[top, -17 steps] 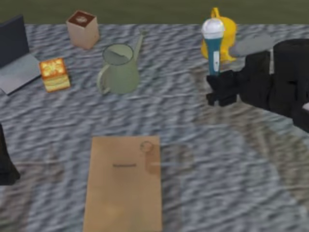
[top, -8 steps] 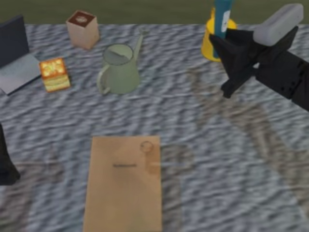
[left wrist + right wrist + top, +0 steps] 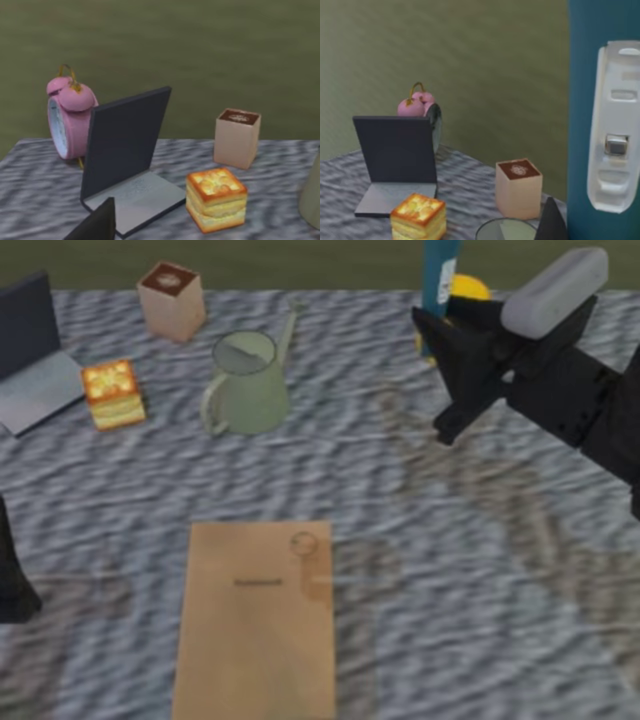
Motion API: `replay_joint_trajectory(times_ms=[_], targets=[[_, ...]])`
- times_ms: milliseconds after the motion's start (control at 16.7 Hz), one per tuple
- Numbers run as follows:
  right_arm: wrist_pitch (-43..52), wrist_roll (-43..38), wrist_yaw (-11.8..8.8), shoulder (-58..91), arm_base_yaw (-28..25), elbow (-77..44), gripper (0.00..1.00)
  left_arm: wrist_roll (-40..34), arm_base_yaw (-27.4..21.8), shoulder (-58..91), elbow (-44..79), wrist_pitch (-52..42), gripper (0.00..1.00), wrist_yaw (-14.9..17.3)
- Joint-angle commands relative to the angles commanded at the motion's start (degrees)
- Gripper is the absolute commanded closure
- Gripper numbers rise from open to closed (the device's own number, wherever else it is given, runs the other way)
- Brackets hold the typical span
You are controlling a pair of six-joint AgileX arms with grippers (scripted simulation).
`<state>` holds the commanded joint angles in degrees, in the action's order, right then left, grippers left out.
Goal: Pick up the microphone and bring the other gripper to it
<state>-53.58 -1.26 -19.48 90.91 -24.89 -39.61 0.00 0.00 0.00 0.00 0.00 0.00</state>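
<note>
Between the black pointed fingers of the right gripper (image 3: 440, 335), at the far right of the table, the microphone (image 3: 438, 272) stands upright; the jaws are closed narrowly onto its slim teal handle. The smooth handle runs out past the top edge of the top view, so the rounded head is not seen. In the right wrist view the handle (image 3: 600, 120) fills the near side as a wide teal column, with its raised white button strip (image 3: 616, 125) set lengthwise and a small grey button in it. One dark fingertip (image 3: 551, 222) shows beside the handle's foot.

Just behind the jaws sits a yellow watering can (image 3: 462, 292), mostly hidden by the gripper. A pale grey rounded bar (image 3: 555, 292) caps the gripper's blocky black body. Well off to the jaws' left stand a sage-green watering can (image 3: 245, 380) with a thin spout, then a layered golden cake cube (image 3: 113, 393), a beige box with a brown top (image 3: 172, 300) and an open dark laptop (image 3: 30, 360). A pink twin-bell alarm clock (image 3: 67, 120) stands behind the laptop. A flat tan paper sheet (image 3: 255, 625) lies nearer the front on the rippled grey tablecloth (image 3: 450, 570).

Compared with half a second ago, the right gripper and microphone have shifted a little leftward, covering more of the yellow can. The left gripper (image 3: 12, 585) stays parked at the left edge; I cannot tell whether it is open.
</note>
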Motion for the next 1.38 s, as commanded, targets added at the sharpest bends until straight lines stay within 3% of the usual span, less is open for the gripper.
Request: replay_joint_trajectory(times_ms=[300,420,1080,1200,1380], targets=[[-4.34,-0.38,9.18,1.21,-9.42,-1.32,1.00,0.00,0.00,0.00,0.00,0.00,0.00,0.00],[-5.13,-0.44,10.79,1.31,-11.04,-1.58,1.00,0.00,0.00,0.00,0.00,0.00,0.00,0.00],[-5.15,-0.44,10.83,1.31,-11.07,-1.58,1.00,0.02,-0.04,0.09,0.07,0.04,0.00,0.08],[-5.15,-0.44,10.83,1.31,-11.07,-1.58,1.00,0.42,-0.71,2.00,1.51,0.83,0.00,1.69],[-5.15,-0.44,10.83,1.31,-11.07,-1.58,1.00,1.54,-3.03,9.46,6.57,3.68,0.00,7.19]])
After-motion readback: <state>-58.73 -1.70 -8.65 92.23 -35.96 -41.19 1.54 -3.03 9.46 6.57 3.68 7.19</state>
